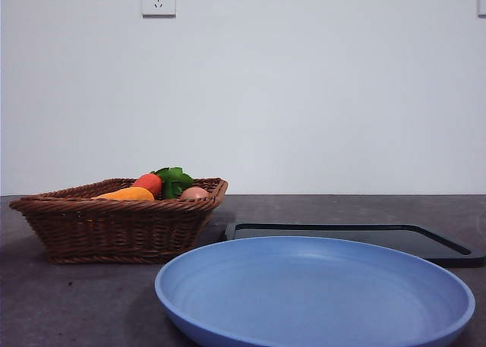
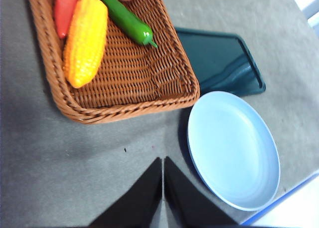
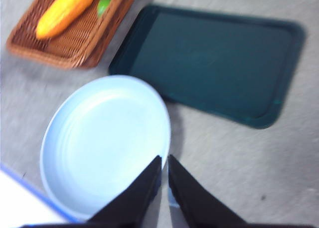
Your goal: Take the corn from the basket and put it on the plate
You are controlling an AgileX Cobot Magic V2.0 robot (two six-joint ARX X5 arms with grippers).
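Observation:
The corn lies in the brown wicker basket, beside a red-orange carrot. The light blue plate sits empty at the table's front, right of the basket. My left gripper hangs shut above bare table between basket and plate. My right gripper is shut too, high over the plate's rim. Neither arm shows in the front view.
A flat black tray lies behind the plate. The basket also holds a green pepper and a pinkish round item. The table's front edge runs close to the plate.

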